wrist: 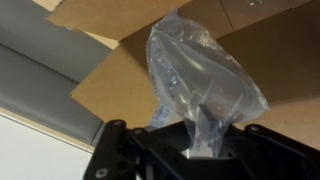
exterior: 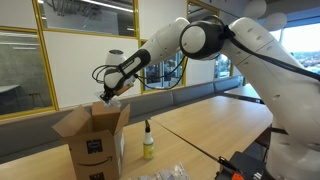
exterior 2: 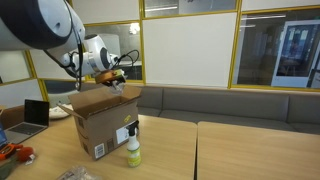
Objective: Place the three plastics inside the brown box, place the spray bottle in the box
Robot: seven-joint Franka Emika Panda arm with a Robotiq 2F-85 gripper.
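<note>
Clear crinkled plastic bag [wrist: 200, 70], clamped between closed fingers of black gripper [wrist: 205, 140] at lower centre, hung above open brown cardboard box [exterior: 95, 128], seemingly for release inside; yellow-green spray bottle [exterior: 148, 142] stood beside it, outside.

text: none legible | brown box [exterior 2: 105, 125] print: dark blotch (too small) | spray bottle [exterior 2: 133, 150] label: unreadable

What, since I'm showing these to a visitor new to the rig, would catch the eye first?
The big white arm reaching over the open brown box, its gripper clamped on a clear plastic bag above the flaps. Next, the small yellow-green spray bottle standing on the table beside the box, and crumpled plastic lying at the table's near edge.
</note>
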